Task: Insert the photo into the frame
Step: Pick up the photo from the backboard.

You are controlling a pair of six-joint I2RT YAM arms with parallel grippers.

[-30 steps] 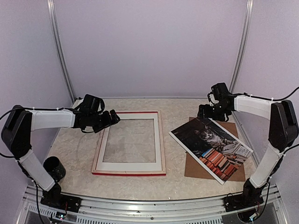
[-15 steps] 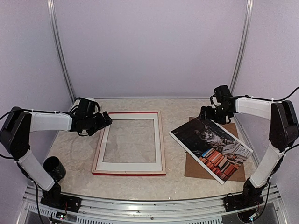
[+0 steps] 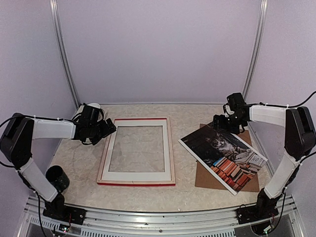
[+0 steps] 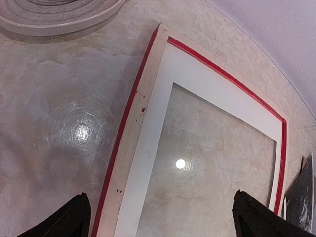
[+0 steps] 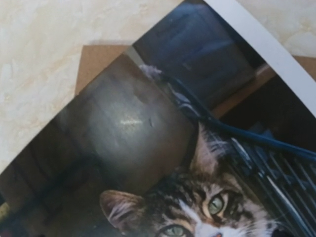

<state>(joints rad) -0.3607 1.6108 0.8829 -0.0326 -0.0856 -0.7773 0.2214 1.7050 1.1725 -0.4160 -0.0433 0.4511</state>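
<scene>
We find the left tool (image 3: pixel 109 129) at the frame's far left corner. Its two fingers are spread wide with nothing between them, and in its wrist view the dark fingertips (image 4: pixel 74 219) sit far apart at the lower corners. The frame (image 3: pixel 139 176) lies flat on the table (image 3: pixel 192 116), pale wood side up with a thin red edge showing around it. The table surface shows through its opening. Just right of the frame, near it but not touching, the photo (image 3: pixel 224 155) lies picture up and turned at an angle, with the cat and books visible. It rests on a brown board (image 3: pixel 203 178), which pokes out at its near and far sides. Farther right of the frame, the right tool (image 3: pixel 220 122) hovers at the photo's far corner. Its fingers are spread wide.
</scene>
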